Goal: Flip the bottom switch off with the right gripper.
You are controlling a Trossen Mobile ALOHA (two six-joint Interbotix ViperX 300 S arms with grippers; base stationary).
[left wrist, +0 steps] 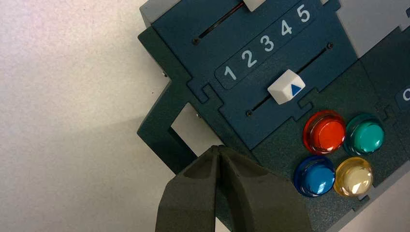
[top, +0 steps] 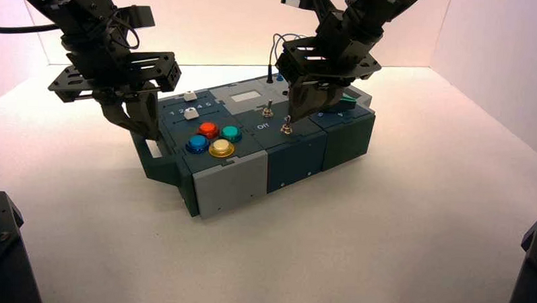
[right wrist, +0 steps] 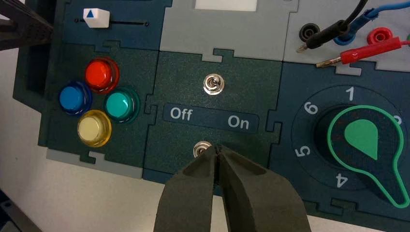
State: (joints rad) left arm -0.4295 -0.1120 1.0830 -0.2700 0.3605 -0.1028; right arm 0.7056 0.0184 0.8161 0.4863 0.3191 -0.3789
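Jaws closed, the right gripper should sweep lightly toward high-view eight o'clock, the "Off" side, catching the bottom switch just beside its tips; the closed left gripper waits at nine o'clock.

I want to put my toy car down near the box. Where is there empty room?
The table looks bare in front of the box and to its right. It's crowded on top: the right gripper is shut at the bottom switch, and the left gripper hangs over the left end.
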